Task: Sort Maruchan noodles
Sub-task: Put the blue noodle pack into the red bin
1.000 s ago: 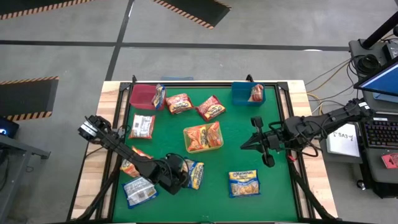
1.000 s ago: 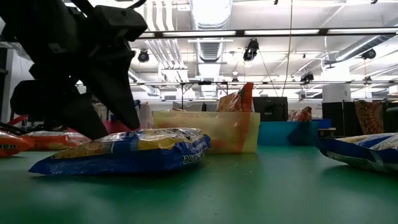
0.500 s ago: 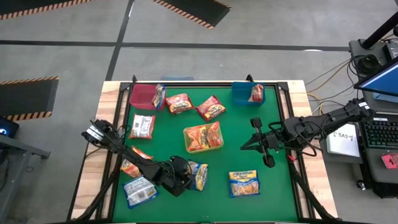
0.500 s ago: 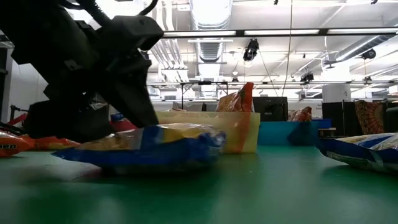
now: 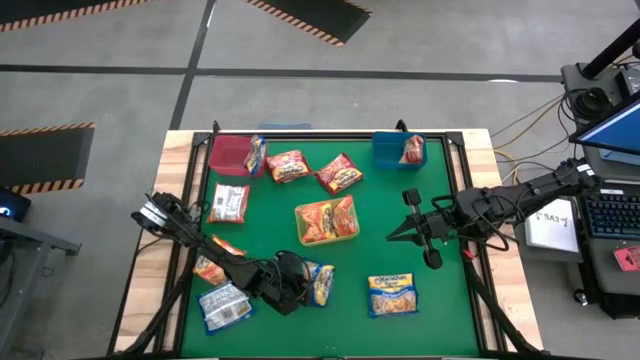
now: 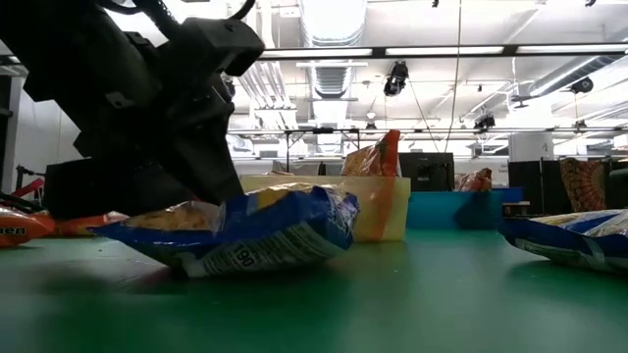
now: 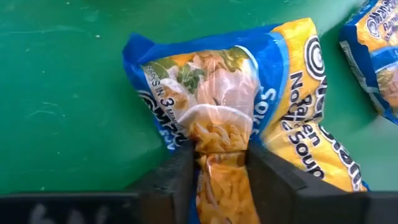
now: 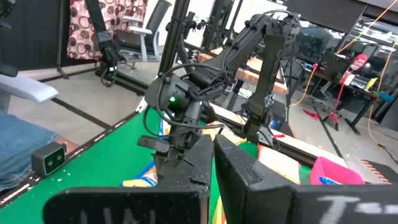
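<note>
1. Since a second ago the left gripper (image 7: pixel 214 171) has been closing from just over half open, and the crinkly blue-and-yellow plastic noodle packet (image 6: pixel 255 227) now tilts up at one end.
2. The left arm reaches low across the near part of the green bench (image 5: pixel 380 240).
3. Its jaws, narrow, squeeze the packet's middle.
4. The right gripper (image 5: pixel 410 232) hovers over the bench's right side, jaws shut and empty.

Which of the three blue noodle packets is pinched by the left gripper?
The middle blue packet, pinched by the left gripper and tilted off the mat. The other blue packets lie flat, untouched.
</note>
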`<state>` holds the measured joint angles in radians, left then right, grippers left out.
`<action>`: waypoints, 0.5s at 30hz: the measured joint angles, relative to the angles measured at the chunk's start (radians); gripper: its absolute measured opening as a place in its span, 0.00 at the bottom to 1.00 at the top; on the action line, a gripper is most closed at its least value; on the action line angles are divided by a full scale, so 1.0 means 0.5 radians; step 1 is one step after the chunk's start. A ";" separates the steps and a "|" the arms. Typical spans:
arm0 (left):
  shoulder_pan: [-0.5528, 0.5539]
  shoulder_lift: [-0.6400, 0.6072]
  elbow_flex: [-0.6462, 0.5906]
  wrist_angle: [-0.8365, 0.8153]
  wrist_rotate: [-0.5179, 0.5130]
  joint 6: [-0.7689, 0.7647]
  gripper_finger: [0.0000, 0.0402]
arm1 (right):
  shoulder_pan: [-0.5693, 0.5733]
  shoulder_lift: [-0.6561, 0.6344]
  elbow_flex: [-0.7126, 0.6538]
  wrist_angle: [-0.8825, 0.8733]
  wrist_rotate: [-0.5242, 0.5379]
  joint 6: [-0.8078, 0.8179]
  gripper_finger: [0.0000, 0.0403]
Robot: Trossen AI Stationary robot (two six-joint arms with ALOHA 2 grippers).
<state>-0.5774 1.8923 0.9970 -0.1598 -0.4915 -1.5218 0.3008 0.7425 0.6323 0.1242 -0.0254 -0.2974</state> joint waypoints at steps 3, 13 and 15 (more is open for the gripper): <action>0.000 -0.022 -0.001 -0.010 0.016 0.068 0.19 | 0.000 0.000 0.000 0.000 0.000 0.000 0.02; -0.003 -0.210 -0.014 -0.080 0.069 0.508 0.02 | 0.000 0.000 0.000 0.000 0.001 -0.017 0.02; -0.005 -0.272 -0.002 -0.081 0.058 0.631 0.02 | 0.000 0.000 0.000 0.000 0.001 -0.025 0.02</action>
<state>-0.5797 1.7565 0.9962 -0.2001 -0.4626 -1.2061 0.3008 0.7425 0.6323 0.1242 -0.0250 -0.3100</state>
